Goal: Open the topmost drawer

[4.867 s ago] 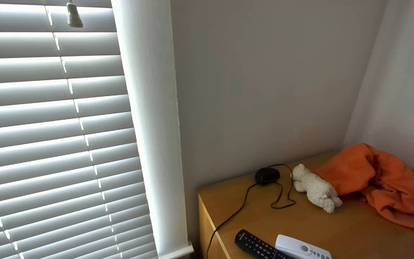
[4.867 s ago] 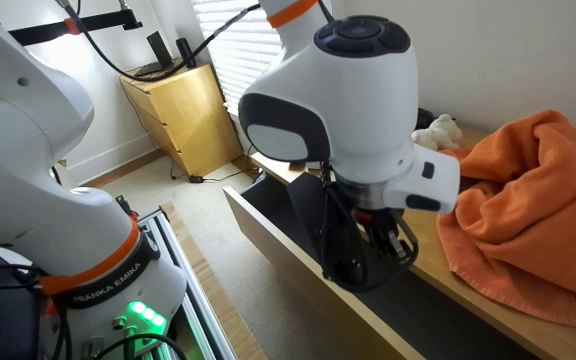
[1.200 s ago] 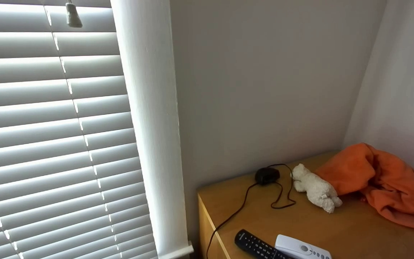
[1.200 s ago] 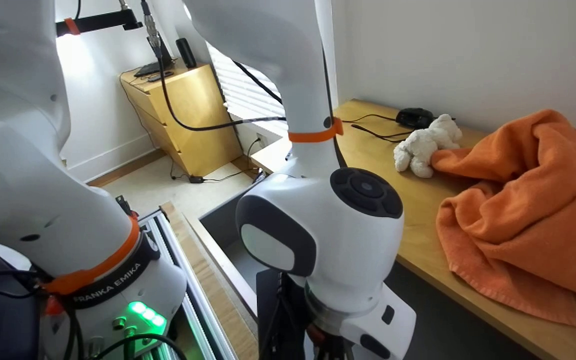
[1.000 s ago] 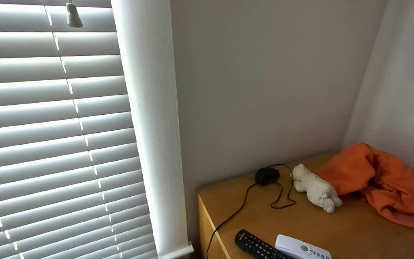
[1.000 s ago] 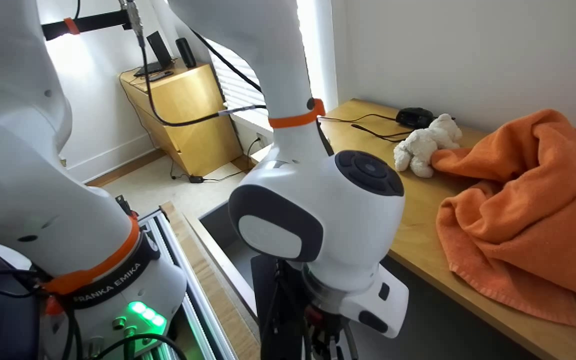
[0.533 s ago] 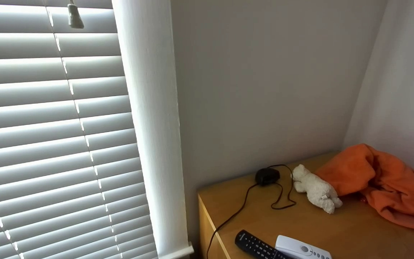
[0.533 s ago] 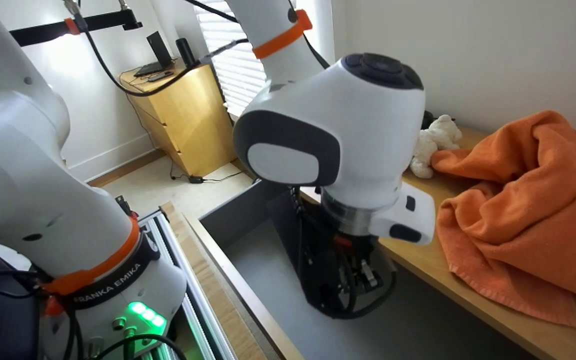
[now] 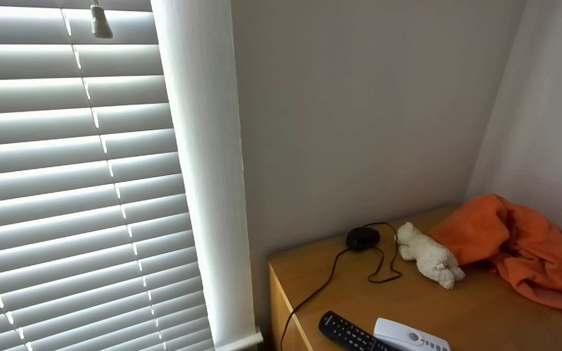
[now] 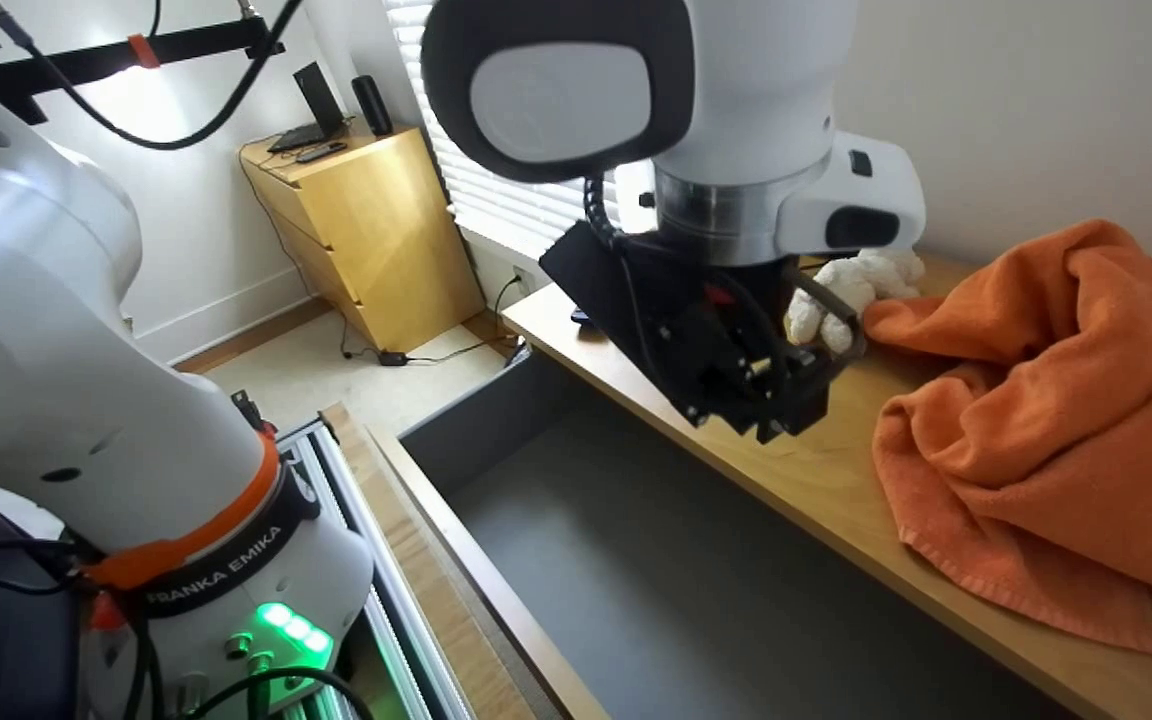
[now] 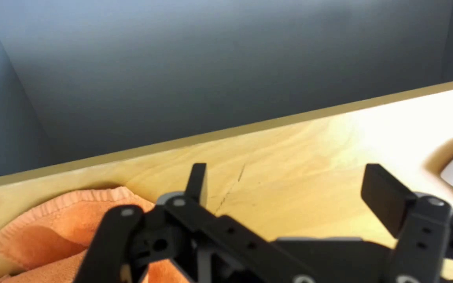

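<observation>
- Your gripper (image 11: 287, 184) has risen over the last half second, going from over the drawer (image 10: 626, 540) to over the dresser top (image 10: 848, 480), right of centre in an exterior view.
- Your arm (image 10: 756, 90) enters from the top of that frame, pointing the gripper downward and clear of the drawer; its base (image 10: 226, 600) stands lower left.
- Your fingers (image 11: 385, 198) are spread wide in the wrist view, holding nothing.
- You have the drawer well out at lower centre, grey inside, its pale front rim (image 10: 476, 565) slanting to the bottom edge; the wrist view shows it across the top.
</observation>
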### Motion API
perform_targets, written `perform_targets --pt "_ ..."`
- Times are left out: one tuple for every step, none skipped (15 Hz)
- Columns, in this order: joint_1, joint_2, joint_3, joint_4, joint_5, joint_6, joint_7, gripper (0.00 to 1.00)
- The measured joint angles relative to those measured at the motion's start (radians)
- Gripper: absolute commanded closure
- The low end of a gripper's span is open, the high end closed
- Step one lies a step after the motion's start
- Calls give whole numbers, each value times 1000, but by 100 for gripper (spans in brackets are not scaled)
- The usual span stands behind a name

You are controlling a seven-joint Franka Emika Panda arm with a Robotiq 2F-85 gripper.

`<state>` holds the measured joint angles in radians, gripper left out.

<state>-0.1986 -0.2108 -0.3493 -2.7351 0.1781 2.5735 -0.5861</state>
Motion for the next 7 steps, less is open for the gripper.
perform_targets --pt "-9 -50 9 -16 -26 -35 26 0" --pt "-24 -96 20 -20 -74 -93 73 0" --pt "-42 -135 31 -14 -114 -147 117 0" --pt "-55 -164 38 -9 -132 -177 137 0" --pt "-62 -179 40 -8 -138 -188 142 0" --pt "-65 -185 40 -8 -141 -189 143 0" --pt "-67 -185 40 -9 -142 -189 144 0"
